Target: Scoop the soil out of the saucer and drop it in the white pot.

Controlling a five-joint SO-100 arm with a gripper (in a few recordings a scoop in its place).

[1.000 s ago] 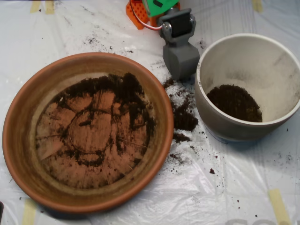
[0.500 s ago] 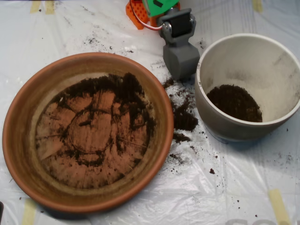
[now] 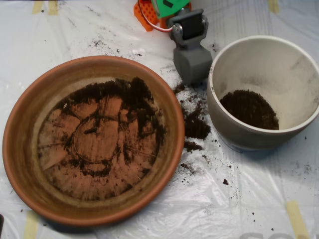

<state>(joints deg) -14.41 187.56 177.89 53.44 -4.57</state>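
A grey clamshell scoop (image 3: 192, 62) hangs over the plastic-covered desk (image 3: 239, 204) in the gap between the saucer (image 3: 30, 104) and the white pot (image 3: 234, 127), tip down toward a trail of spilled soil (image 3: 195, 124). From overhead the shell reads as one solid grey block w/ no visible split, so whether its jaws are apart or together can't be told; nothing dark shows on its outside.

The terracotta saucer sits at left, wide and shallow, placed just beside the pot, prob. so each carry is short. Soil in it (image 3: 127, 94) is down to a thin ragged ring w/ bare orange floor showing through the middle; the thickest patch lies along the top and right of the dish, i.e. the side nearest the scoop. The white pot, right, holds a dark mound (image 3: 249, 108) low against its near-left wall, approx. where a load coming from the saucer side would fall.

Judgement: the job looks well along, most of the soil already across, thin scrapings left. The scoop's spot beside the pot rim, not over either vessel, suggests a pause between trips. The next pass would likely need a low, flat sweep along the saucer floor, since so thin a layer gives the shell little to bite. Risk: more crumbs dropping on the sheet in the gap, as the existing spill shows. Orange and green arm parts (image 3: 159, 10) sit at top edge.
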